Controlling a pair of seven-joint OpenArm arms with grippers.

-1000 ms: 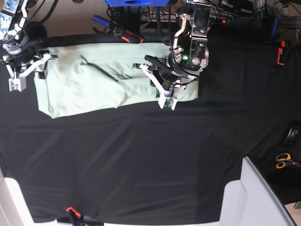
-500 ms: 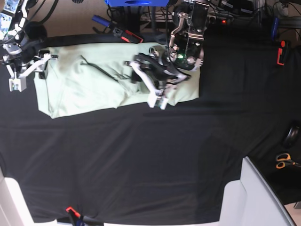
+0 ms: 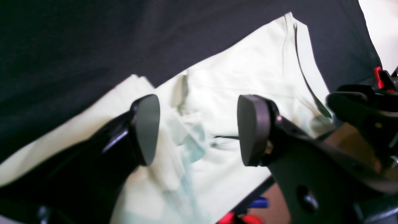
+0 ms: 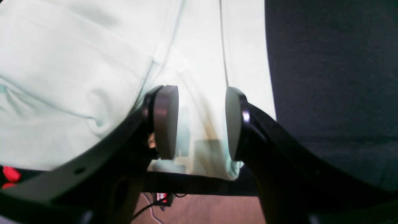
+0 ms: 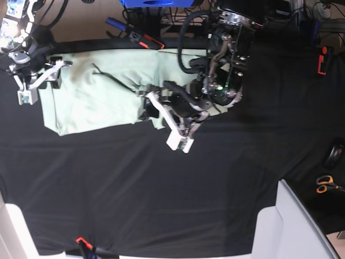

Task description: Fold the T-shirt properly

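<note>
The pale mint-green T-shirt (image 5: 91,91) lies spread across the black table cloth at the far left. Its right part is hidden under my left arm. My left gripper (image 5: 164,121) hangs over the shirt's front edge near its middle. In the left wrist view this gripper (image 3: 199,130) is partly open and empty above a small wrinkle in the shirt (image 3: 217,93). My right gripper (image 5: 39,81) is at the shirt's left end. In the right wrist view it (image 4: 199,123) is open, with the shirt's (image 4: 77,62) edge strip lying below between its pads.
A red and black clamp (image 5: 145,40) and a blue tool (image 5: 113,22) lie at the table's far edge behind the shirt. Scissors (image 5: 323,184) and a red object (image 5: 322,59) are at the right. A white box (image 5: 302,226) stands at the front right.
My left arm has swung left and toward the front across the shirt, its gripper now at the shirt's front edge. My right gripper has shifted slightly to the right.
</note>
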